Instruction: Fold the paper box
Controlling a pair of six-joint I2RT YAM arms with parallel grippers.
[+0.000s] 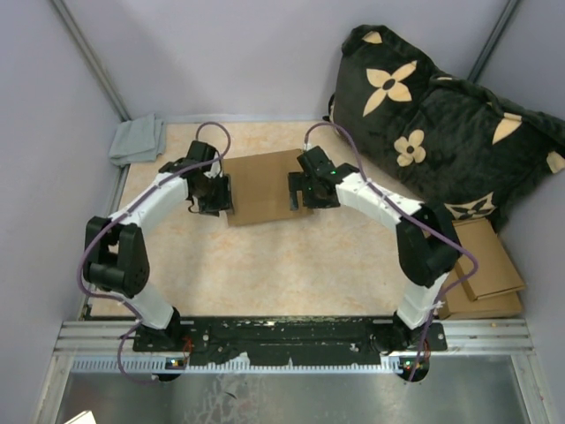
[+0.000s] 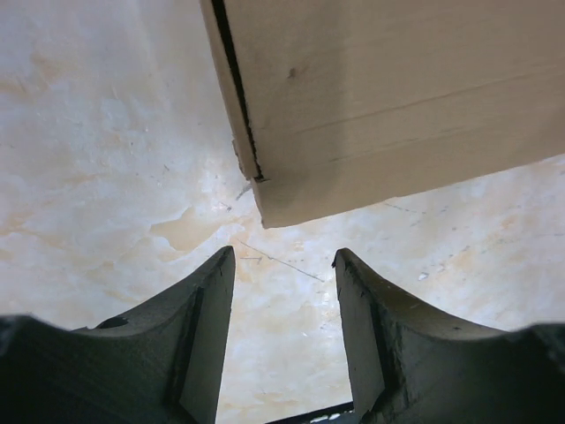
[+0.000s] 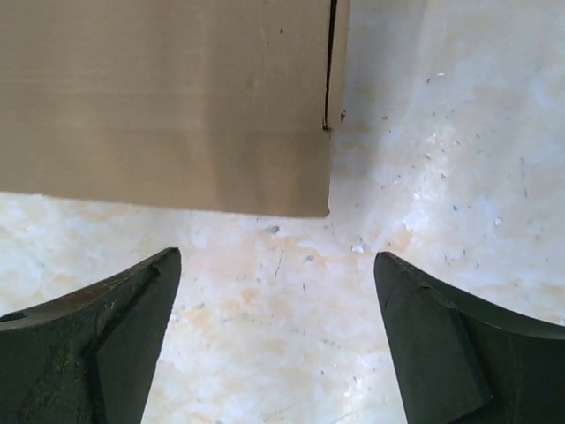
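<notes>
The left end effector [image 2: 282, 265] fills the foreground of its wrist view, jaws parted and empty, aimed at a near corner of the paper box [image 2: 397, 88]. The right end effector [image 3: 278, 265] is spread wider, also holding nothing, and faces the opposite near corner. In both wrist views a strip of bare surface [image 1: 291, 265] separates the jaws from the cardboard.

From above, the brown box lies flat toward the far middle of the mottled beige surface, flanked by the two arms. A dark slit [image 2: 237, 97] runs along its side edge, and faint creases cross the face. Off to the right sit a black cushion [image 1: 441, 124] with tan flowers and stacked cardboard pieces [image 1: 481, 265]; a grey cloth [image 1: 139, 140] lies at the far left.

The step in hand looks like an approach to the box's side edges. It would go best if both arms came in low and evenly, so that neither shoves the light sheet sideways. One arm might pin the cardboard while the other lifts a flap along its scored crease. Whether any flaps are already tucked cannot be told.
</notes>
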